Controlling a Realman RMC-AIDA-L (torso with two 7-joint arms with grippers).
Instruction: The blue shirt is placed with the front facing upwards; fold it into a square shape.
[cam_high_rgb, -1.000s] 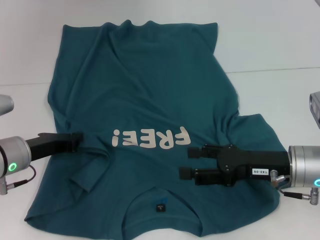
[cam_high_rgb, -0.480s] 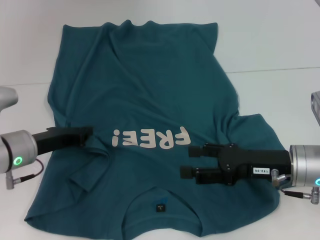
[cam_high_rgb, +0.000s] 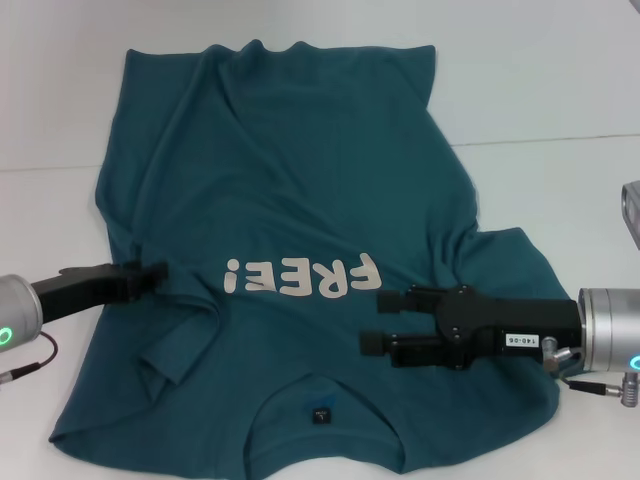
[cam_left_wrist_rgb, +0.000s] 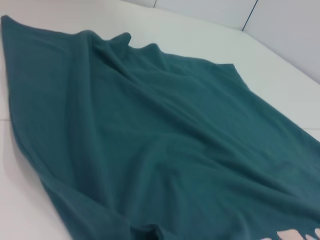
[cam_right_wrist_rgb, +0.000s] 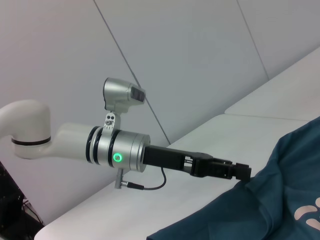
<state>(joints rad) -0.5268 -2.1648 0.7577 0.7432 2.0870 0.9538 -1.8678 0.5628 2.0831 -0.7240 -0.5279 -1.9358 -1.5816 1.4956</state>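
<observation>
The blue shirt (cam_high_rgb: 290, 180) lies spread front-up on the white table (cam_high_rgb: 560, 90), collar nearest me. Its off-white "FREE!" lettering (cam_high_rgb: 300, 278) reads upside down, and a small dark neck label (cam_high_rgb: 320, 413) sits below it. The cloth (cam_left_wrist_rgb: 150, 140) is rumpled, with ridges running across the body. My left gripper (cam_high_rgb: 155, 272) lies low at the shirt's left sleeve area, its fingers together at the fabric's edge (cam_right_wrist_rgb: 242, 171); I cannot see cloth pinched between them. My right gripper (cam_high_rgb: 375, 320) hovers open over the shirt (cam_right_wrist_rgb: 285, 200), just right of the lettering, with nothing between its fingers.
A grey object (cam_high_rgb: 630, 210) pokes in at the right edge of the table. A table seam (cam_high_rgb: 560, 140) runs off to the right of the shirt. Bare white tabletop surrounds the shirt on the left, right and far sides.
My left gripper pushed forward over the sleeve, then drew back toward the left edge. The shirt and the right arm have not moved.
</observation>
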